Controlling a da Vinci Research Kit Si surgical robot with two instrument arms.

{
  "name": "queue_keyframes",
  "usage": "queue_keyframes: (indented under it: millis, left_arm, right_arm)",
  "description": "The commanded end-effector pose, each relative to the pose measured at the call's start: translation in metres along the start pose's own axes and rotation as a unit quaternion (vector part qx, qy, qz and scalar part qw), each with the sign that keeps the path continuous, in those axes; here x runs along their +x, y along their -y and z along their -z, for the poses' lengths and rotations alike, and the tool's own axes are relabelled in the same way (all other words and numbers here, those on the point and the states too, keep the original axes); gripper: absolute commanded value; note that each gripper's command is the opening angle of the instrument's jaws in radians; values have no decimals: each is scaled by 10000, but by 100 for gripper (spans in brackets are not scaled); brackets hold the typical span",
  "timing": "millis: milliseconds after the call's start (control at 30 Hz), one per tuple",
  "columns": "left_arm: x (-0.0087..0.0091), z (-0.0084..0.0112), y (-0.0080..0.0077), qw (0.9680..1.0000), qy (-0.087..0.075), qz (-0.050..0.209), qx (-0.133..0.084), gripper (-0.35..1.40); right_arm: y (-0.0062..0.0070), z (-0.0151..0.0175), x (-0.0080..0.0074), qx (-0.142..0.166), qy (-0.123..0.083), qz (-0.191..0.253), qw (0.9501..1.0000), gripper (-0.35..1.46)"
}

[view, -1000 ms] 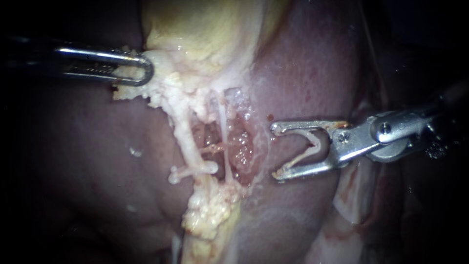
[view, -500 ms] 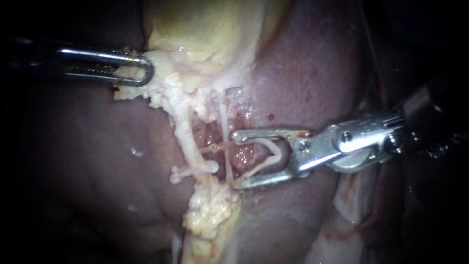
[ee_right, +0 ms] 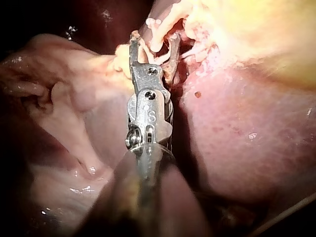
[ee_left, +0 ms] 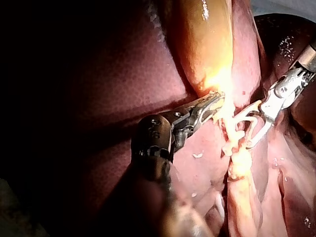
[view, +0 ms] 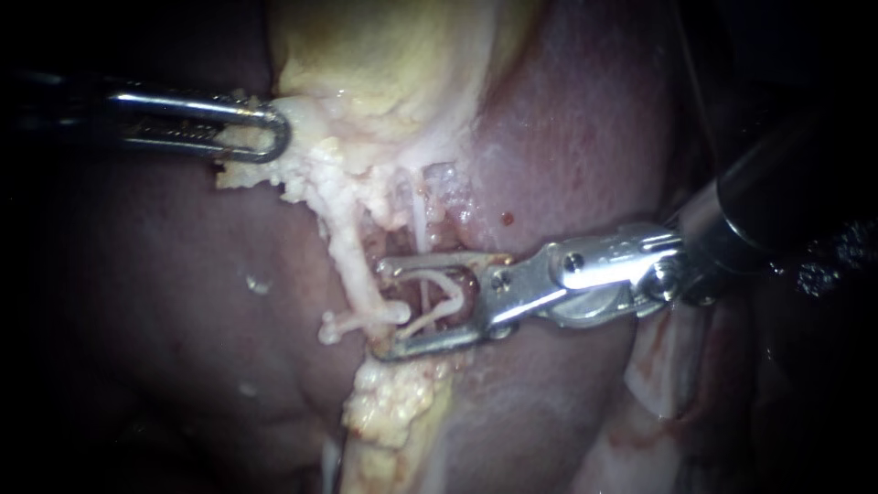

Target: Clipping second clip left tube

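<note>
Jaws of the right instrument (view: 380,309) stand wide around an unfired clip (view: 439,297), tips just beside the left tube (view: 352,265) and its placed clip (view: 361,322). The squeeze is not yet made. The left instrument (view: 270,135) clamps pale tissue (view: 311,174).

Liver (view: 567,137): dark red-brown, smooth, with one small dark red spot (view: 505,218) and a pale fleck (view: 256,285) on its surface. Gallbladder (view: 384,55): pale yellow, lying against the liver. Fatty tissue (view: 393,402): lumpy, yellow-white, trailing from the gallbladder's narrow end.
</note>
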Motion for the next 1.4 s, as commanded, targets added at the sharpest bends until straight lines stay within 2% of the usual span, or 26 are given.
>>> queue_keyframes:
  millis: [33,233,433,733,900,1067,1300,1400]
  left_arm:
    - [0,0,0,10000,0,0,1,-35]
    - [0,0,0,10000,-1,0,2,-35]
    - [0,-1,0,10000,-2,1,4,-35]
    - [0,-4,0,10000,-7,1,13,-35]
    - [-1,-5,0,10000,-8,-1,16,-35]
    - [-1,-5,1,10000,-8,-3,15,-35]
    - [-1,-5,1,10000,-8,-3,15,-35]
    - [-1,-5,1,10000,-7,-4,14,-35]
  right_arm:
    - [-1,-2,0,8,-21,-28,10000,48]
    - [-6,-13,1,166,-220,-122,9995,48]
    - [-9,-24,6,412,-572,-341,9969,47]
    - [-15,-56,4,541,-658,-519,9950,46]
    - [-8,-62,4,639,-702,-572,9938,46]
    - [7,-62,11,912,-777,-535,9914,45]
    - [27,-65,21,1276,-762,-516,9875,42]
    - [29,-65,22,1270,-760,-529,9876,41]
